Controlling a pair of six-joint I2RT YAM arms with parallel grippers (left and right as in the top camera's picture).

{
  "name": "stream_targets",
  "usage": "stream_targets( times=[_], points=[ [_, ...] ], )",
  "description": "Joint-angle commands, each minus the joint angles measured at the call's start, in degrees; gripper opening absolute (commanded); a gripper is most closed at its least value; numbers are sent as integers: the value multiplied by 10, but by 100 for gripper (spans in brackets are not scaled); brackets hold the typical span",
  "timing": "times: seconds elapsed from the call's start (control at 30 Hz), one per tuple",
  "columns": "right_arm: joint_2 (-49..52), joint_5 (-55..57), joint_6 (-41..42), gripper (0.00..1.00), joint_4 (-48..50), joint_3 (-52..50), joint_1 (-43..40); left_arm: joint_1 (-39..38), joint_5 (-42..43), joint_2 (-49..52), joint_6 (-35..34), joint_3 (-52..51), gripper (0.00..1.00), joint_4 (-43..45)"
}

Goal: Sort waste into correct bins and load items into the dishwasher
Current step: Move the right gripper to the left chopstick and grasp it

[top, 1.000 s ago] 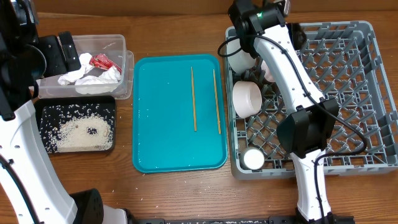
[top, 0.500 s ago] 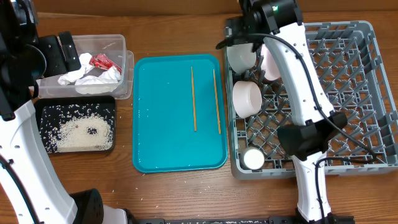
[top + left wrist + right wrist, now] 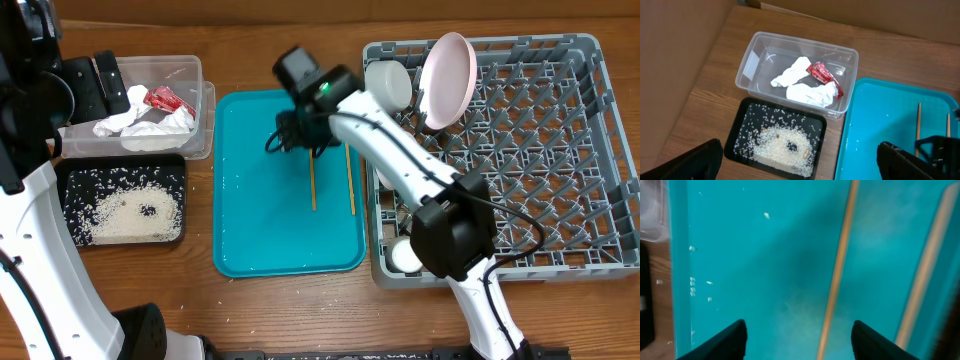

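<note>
Two wooden chopsticks (image 3: 312, 185) (image 3: 350, 180) lie on the teal tray (image 3: 260, 220). My right gripper (image 3: 300, 135) hovers open and empty over their far ends; in the right wrist view one chopstick (image 3: 837, 270) runs between the open fingers (image 3: 799, 340). The grey dish rack (image 3: 520, 150) holds a pink plate (image 3: 447, 78), a white bowl (image 3: 388, 84) and a small cup (image 3: 407, 255). The clear tub (image 3: 190, 95) holds the white napkin (image 3: 805, 90) and red wrapper (image 3: 822, 74). The black tray (image 3: 70, 205) holds rice (image 3: 785, 145). My left gripper (image 3: 797, 167) is open, high above the bins.
The teal tray lies between the bins on the left and the rack on the right. A few rice grains (image 3: 692, 282) are scattered on it. Bare wooden table lies in front of the tray and rack. A cardboard wall (image 3: 680, 45) stands at the far left.
My right arm swung left from the rack's far corner to above the teal tray's chopsticks. The pink plate now stands uncovered in the rack. The left arm stayed put.
</note>
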Motion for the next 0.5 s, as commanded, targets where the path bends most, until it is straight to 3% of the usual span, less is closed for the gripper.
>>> stream_targets(
  times=[0.0, 0.33, 0.47],
  points=[
    [-7, 14, 35, 62, 38, -55, -6, 2, -7, 3, 11, 3, 100, 1],
    [34, 33, 48, 53, 76, -97, -4, 2, -7, 3, 11, 3, 100, 1],
    [38, 34, 48, 45, 74, -97, -4, 2, -7, 3, 11, 3, 100, 1]
  ],
)
